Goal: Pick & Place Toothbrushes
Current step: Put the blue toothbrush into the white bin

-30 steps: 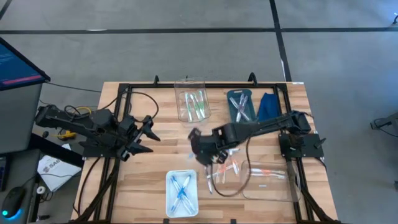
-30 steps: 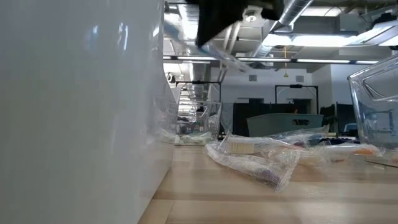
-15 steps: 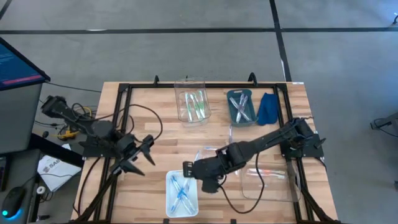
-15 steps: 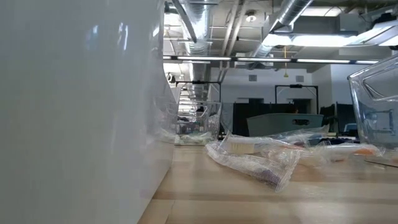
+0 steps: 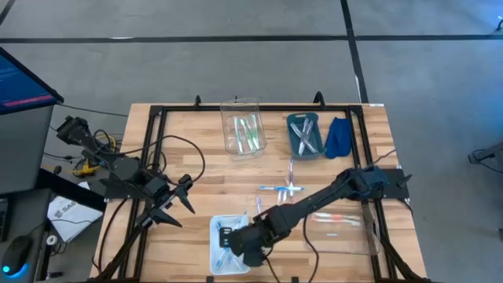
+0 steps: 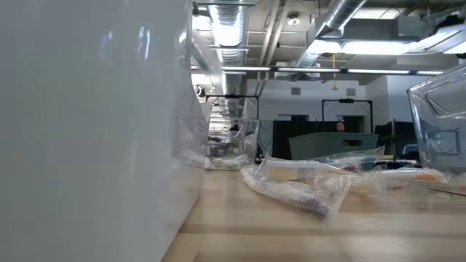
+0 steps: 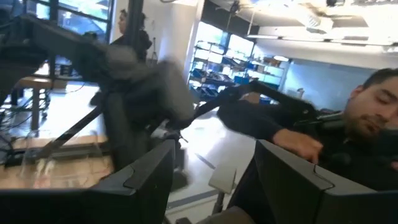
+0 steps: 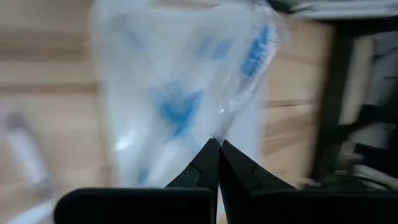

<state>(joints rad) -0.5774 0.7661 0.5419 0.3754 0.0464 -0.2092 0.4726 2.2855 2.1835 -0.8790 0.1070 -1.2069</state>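
Right claw holds wrapped blue toothbrush above white tray

The right claw (image 8: 217, 144), its fingers pressed together on the clear wrapper of a blue toothbrush (image 8: 256, 51), hangs over the white tray (image 5: 214, 229) at the desk's (image 5: 204, 169) near edge; more blue toothbrushes (image 5: 226, 244) lie in the tray under it. Just beyond the claw, loose wrapped toothbrushes (image 5: 284, 189) lie on the wood. Farther off stand a clear bin of green toothbrushes (image 5: 246, 131), a teal tray (image 5: 304, 134) and a folded blue cloth (image 5: 339, 135). The left claw (image 5: 187, 193), fingers spread, waits at the desk's left side.
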